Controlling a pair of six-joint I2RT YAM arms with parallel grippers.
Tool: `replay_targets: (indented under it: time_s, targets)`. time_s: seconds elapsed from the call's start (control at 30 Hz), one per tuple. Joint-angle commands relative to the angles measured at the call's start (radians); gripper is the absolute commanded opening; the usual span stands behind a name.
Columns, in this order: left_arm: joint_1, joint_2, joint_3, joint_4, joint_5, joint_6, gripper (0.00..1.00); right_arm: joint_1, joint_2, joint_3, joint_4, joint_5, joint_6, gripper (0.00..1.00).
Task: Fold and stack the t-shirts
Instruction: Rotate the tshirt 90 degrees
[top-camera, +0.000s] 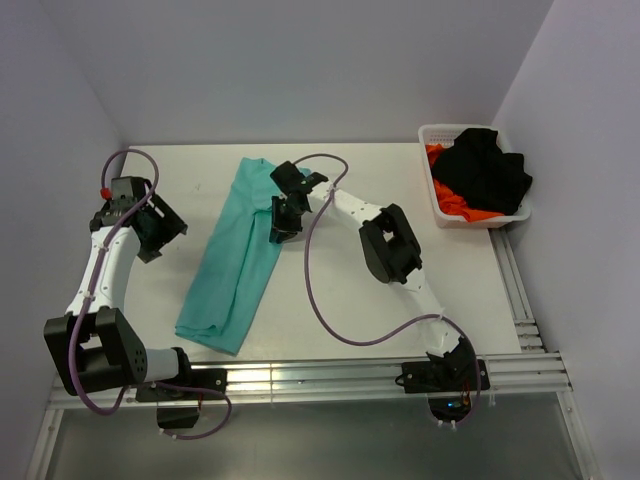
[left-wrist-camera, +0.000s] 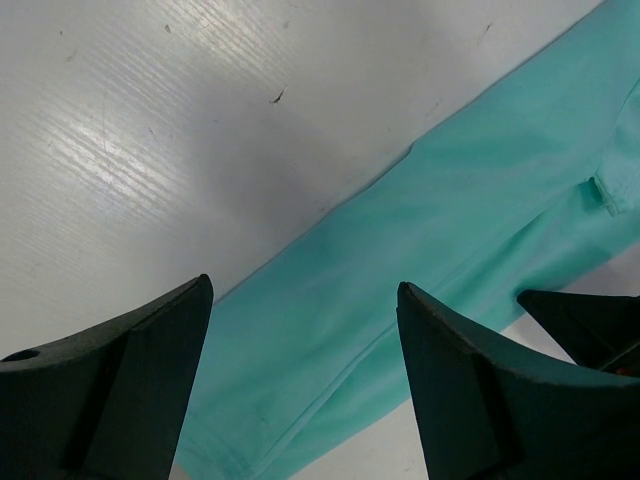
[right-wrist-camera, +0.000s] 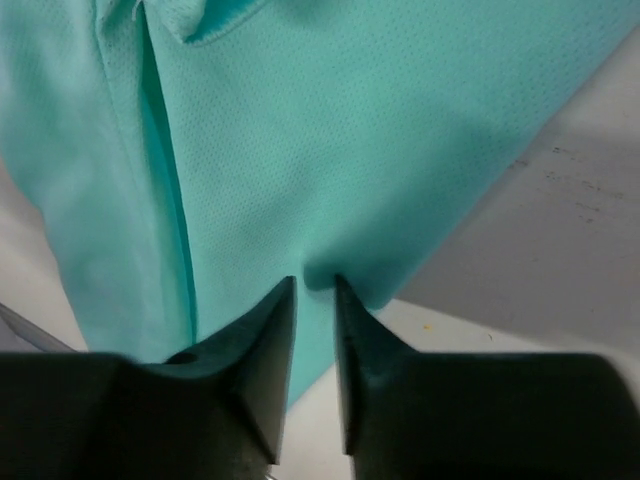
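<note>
**A:** So where are we? The teal t-shirt (top-camera: 235, 255) lies on the table (top-camera: 460, 260) as one long strip, running from far-centre down toward near-left. Our right gripper (right-wrist-camera: 315, 285) is closing on the strip's right edge, toward the far end, with the tips still a little apart. Our left gripper (left-wrist-camera: 305, 300) is spread wide with nothing in it and hangs over bare table near the strip's left side.

**B:** Looks to us like the next fold goes the short way, end over end. One pinch probably won't do it, because a strip carried by one edge will likely twist. We'd have the left one take the opposite edge level with the right. Then both travel together, low and slow, and lay the far end on the near hem.

**A:** Agreed. That grip will likely be shallow too, right on the edge, so a quick tug might pull it free.

**B:** The surface helps us at least. It's white, smooth and faintly ribbed with a few scuffs, so the cloth should slide rather than snag.

**A:** The room's tight, though, with pale walls on three sides and metal rails along the near and right edges. The white basket (top-camera: 432, 135) sits in the far-right corner, well apart from the strip. It holds a black garment (top-camera: 485, 170) piled over an orange garment (top-camera: 452, 205). We reckon those come next, so we're early in the job.
</note>
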Motion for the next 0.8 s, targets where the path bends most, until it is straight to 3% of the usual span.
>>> replay_targets:
  time_s: [0.0, 0.17, 0.37, 0.4, 0.43, 0.47, 0.53, 0.63, 0.77]
  targets:
    - [0.006, -0.006, 0.002, 0.038, 0.019, 0.015, 0.81, -0.002, 0.021, 0.035, -0.035, 0.025, -0.016, 0.26]
    - [0.008, 0.000, -0.005, 0.044, 0.017, 0.016, 0.81, -0.006, 0.052, 0.073, -0.070, 0.051, -0.016, 0.02]
    - [0.014, 0.005, -0.021, 0.055, 0.019, 0.018, 0.81, -0.006, 0.076, 0.119, -0.124, 0.108, -0.030, 0.01]
    - [0.017, 0.005, -0.024, 0.056, 0.020, 0.018, 0.81, -0.006, 0.080, 0.146, -0.147, 0.120, -0.035, 0.07]
    - [0.015, 0.005, -0.025, 0.059, 0.020, 0.018, 0.81, -0.008, 0.080, 0.159, -0.159, 0.129, -0.041, 0.19]
    - [0.017, 0.006, -0.025, 0.061, 0.020, 0.018, 0.81, -0.010, 0.069, 0.162, -0.170, 0.146, -0.053, 0.47]
    - [0.020, 0.009, -0.025, 0.063, 0.019, 0.018, 0.81, -0.011, 0.014, 0.112, -0.158, 0.167, -0.059, 0.63]
    - [0.021, 0.017, -0.027, 0.070, 0.023, 0.016, 0.81, -0.028, -0.057, 0.003, -0.101, 0.174, -0.047, 0.66]
    - [0.024, 0.026, -0.025, 0.073, 0.028, 0.018, 0.81, -0.043, -0.066, -0.005, -0.099, 0.175, -0.044, 0.66]
